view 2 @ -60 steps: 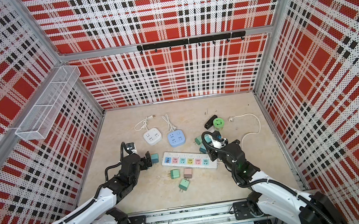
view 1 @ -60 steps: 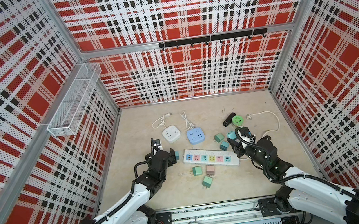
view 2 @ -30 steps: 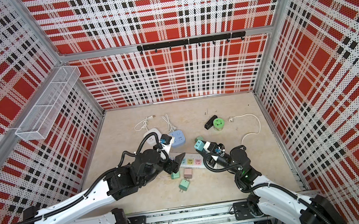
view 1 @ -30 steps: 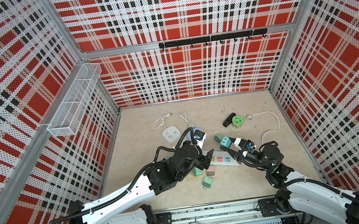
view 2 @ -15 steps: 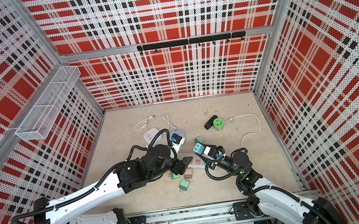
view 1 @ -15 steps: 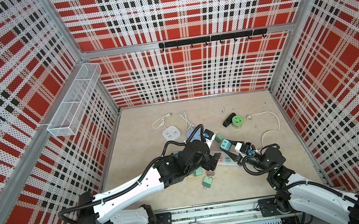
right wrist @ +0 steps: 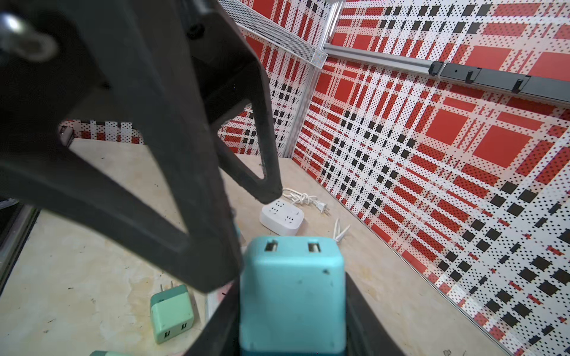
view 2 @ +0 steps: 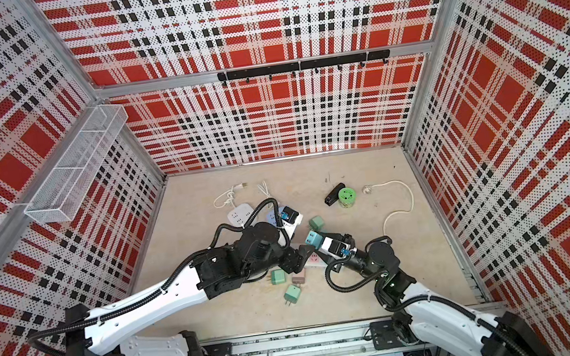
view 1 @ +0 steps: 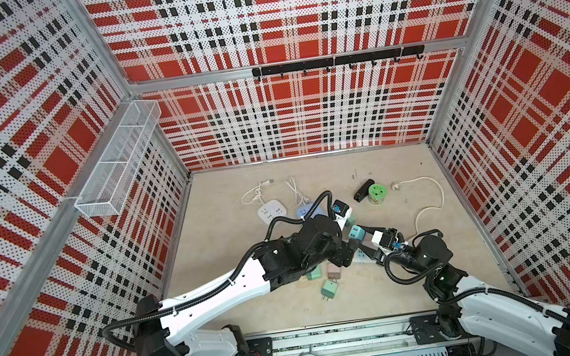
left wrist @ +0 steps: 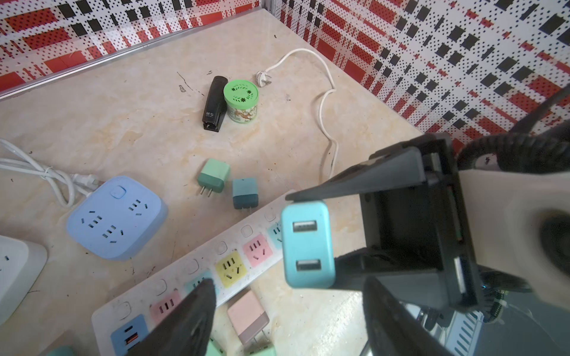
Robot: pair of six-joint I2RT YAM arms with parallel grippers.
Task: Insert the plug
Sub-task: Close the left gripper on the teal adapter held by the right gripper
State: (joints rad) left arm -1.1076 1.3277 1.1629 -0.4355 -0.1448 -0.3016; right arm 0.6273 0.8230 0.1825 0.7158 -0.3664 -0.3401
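Right tool (view 1: pixel 362 239) clamped on teal plug (left wrist: pixel 308 243), held above strip (left wrist: pixel 220 248). Left tool (view 1: pixel 348 253) jaws wide apart, one finger just beside plug.

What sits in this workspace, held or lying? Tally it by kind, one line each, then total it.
Plug adapters: 7 (one held in the right tool, one barely in view)
Socket blocks: 3
Stapler: 1
Green tin: 1
Total: 12
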